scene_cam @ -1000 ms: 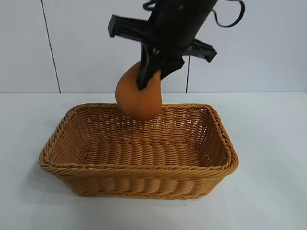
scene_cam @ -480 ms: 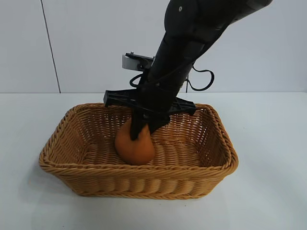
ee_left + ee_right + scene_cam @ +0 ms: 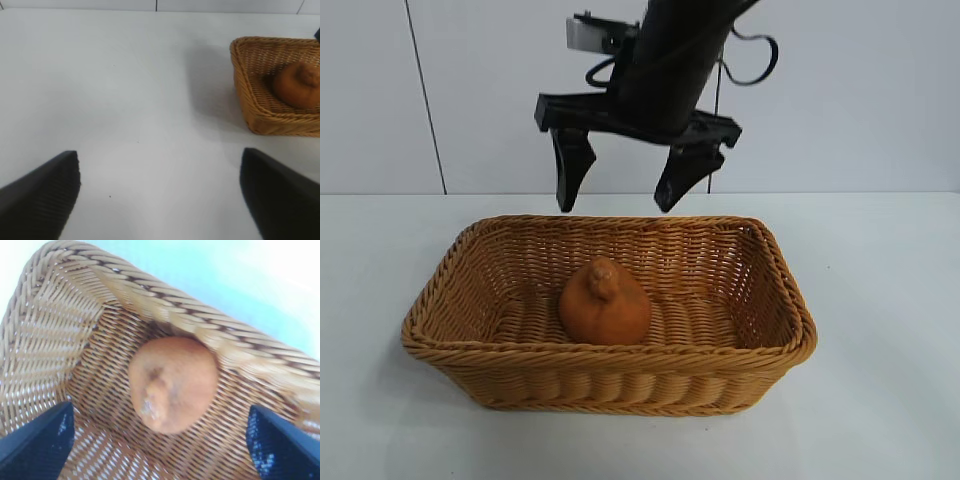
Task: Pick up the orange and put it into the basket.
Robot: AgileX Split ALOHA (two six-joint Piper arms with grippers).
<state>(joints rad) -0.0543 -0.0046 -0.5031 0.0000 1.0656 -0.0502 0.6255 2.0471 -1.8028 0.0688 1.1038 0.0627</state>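
The dull orange-brown knobbed orange [image 3: 604, 303] has just been released and is resting in the tan woven wicker basket [image 3: 775, 300], left of centre; the right gripper [image 3: 620, 183], wide open and empty, is being lifted clear above it, so the task is looking done.

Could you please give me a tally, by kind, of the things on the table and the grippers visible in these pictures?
Fruit: 1, the orange, lying inside the basket.
Baskets: 1, the basket on the white table.
Grippers: 2, the right gripper open above the basket, the left gripper open over bare table.
Total: 4.
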